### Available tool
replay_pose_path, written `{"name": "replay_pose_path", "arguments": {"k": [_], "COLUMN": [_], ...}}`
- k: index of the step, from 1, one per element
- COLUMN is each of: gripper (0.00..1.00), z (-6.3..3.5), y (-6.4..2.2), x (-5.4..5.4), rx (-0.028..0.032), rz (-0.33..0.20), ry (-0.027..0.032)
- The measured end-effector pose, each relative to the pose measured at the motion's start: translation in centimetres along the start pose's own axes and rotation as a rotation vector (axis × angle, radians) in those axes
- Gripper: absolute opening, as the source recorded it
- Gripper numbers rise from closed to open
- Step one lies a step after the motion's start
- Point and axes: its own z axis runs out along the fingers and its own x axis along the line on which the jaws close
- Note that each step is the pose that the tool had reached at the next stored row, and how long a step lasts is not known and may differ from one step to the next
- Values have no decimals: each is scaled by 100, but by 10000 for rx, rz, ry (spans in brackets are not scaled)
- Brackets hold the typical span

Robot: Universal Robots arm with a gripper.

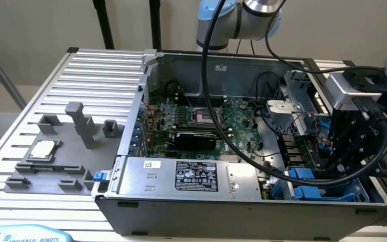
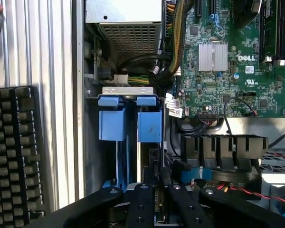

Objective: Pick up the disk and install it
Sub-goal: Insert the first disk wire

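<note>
One disk (image 2: 156, 190), edge-on, pinched between the gripper's (image 2: 156, 209) fingers, sits low in the computer case's (image 1: 247, 206) front corner bay beside two blue carriers (image 2: 129, 124). Best kept square to the rails, eased straight.

The counter (image 1: 99, 65) is ribbed, matt bare metal. The computer case (image 1: 200, 206) is dull grey sheet metal. The drive carriers (image 2: 128, 121) are smooth bright blue plastic. The gripper (image 2: 154, 202) is matt black.
</note>
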Motion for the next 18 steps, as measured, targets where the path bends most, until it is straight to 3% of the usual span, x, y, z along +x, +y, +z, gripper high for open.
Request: {"name": "replay_pose_path", "arguments": {"k": [13, 14, 18], "gripper": [19, 26, 26], "z": [6, -7, -134], "y": [23, 23, 26], "x": [0, 1, 5], "rx": [10, 11, 10], "rz": [0, 0, 0], "ry": [-3, -2, -2]}}
